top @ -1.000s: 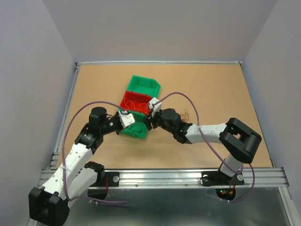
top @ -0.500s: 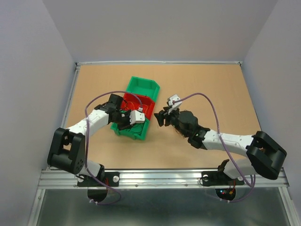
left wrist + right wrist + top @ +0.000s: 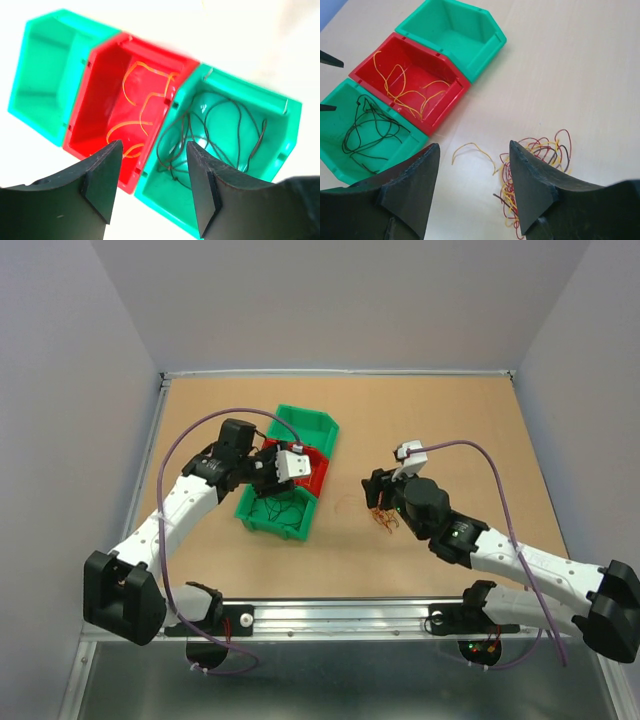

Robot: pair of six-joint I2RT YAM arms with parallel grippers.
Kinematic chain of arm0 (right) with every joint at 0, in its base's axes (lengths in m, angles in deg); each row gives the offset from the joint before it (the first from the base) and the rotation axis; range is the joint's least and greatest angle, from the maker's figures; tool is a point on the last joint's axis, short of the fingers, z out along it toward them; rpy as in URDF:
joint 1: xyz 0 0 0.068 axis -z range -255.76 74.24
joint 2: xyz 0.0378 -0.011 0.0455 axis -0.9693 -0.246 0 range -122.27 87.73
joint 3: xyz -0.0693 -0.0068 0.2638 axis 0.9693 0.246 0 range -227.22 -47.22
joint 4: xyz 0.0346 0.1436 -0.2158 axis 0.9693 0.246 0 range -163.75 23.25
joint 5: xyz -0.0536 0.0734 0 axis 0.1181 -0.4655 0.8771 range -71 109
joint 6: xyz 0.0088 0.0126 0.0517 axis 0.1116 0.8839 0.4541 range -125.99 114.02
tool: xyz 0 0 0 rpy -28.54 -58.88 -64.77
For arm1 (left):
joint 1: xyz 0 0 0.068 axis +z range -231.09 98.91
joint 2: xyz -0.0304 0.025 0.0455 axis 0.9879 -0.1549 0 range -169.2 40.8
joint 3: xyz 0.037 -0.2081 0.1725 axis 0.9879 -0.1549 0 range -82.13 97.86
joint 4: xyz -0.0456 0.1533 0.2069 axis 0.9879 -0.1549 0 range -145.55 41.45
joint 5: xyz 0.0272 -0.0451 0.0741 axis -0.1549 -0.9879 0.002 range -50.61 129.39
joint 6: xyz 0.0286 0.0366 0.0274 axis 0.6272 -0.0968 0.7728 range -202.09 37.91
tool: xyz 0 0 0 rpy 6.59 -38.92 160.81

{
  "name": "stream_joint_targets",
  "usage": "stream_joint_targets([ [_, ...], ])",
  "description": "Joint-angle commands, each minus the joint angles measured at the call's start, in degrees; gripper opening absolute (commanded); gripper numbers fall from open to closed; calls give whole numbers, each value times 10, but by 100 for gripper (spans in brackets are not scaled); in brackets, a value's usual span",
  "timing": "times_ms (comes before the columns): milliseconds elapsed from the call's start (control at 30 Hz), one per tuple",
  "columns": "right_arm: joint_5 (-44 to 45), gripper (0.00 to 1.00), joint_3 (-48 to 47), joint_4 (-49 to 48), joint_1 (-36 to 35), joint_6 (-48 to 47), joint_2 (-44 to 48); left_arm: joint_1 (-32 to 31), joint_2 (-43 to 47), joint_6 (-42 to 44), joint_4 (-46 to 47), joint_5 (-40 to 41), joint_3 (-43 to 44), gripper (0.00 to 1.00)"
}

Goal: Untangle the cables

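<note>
Top view: left gripper [image 3: 272, 472] over the red bin [image 3: 316, 470]; right gripper [image 3: 378, 498] has moved further right of it, above the cables [image 3: 384, 520].
Left wrist: jaws wide apart, empty; orange wires [image 3: 137, 117] lie inside the red bin.
Right wrist: jaws wide apart, empty; tangle on the table right of the red bin.

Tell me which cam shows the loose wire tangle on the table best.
Right wrist: the tangle is close, with red, yellow and dark strands distinct. Top external shows it only as a tiny smudge by the right arm. Left wrist: not in view.

Tangled red, yellow, perhaps black cables [image 3: 539, 150] on table [image 3: 600, 75].
</note>
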Motion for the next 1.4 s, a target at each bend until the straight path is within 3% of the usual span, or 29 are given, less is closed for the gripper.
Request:
stream_joint_targets([
  [0, 25, 61, 17, 63, 3, 30, 26, -34, 5, -39, 3, -14, 24, 66],
  [100, 44, 56, 14, 85, 2, 40, 26, -94, 10, -103, 76, 9, 7, 69],
  [233, 76, 60, 5, 114, 2, 59, 32, -169, 3, -172, 233, 20, -16, 73],
  [433, 154, 62, 27, 118, 2, 75, 92, -244, -100, -268, 382, 13, 7, 78],
  [567, 215, 62, 49, 117, 2, 88, 150, -263, -202, -319, 407, 21, 45, 74],
  [700, 248, 61, 74, 117, 2, 83, 214, -274, -233, -371, 464, 3, 40, 64],
  [733, 251, 61, 81, 117, 2, 82, 222, -277, -236, -376, 478, 1, 37, 58],
  [800, 250, 61, 83, 118, 2, 81, 237, -286, -239, -385, 489, 3, 31, 56],
  [1067, 240, 61, 76, 118, 2, 81, 212, -288, -255, -386, 511, 92, 18, 55],
  [1367, 235, 61, 74, 118, 3, 76, 209, -264, -203, -391, 538, 93, -26, 58],
])
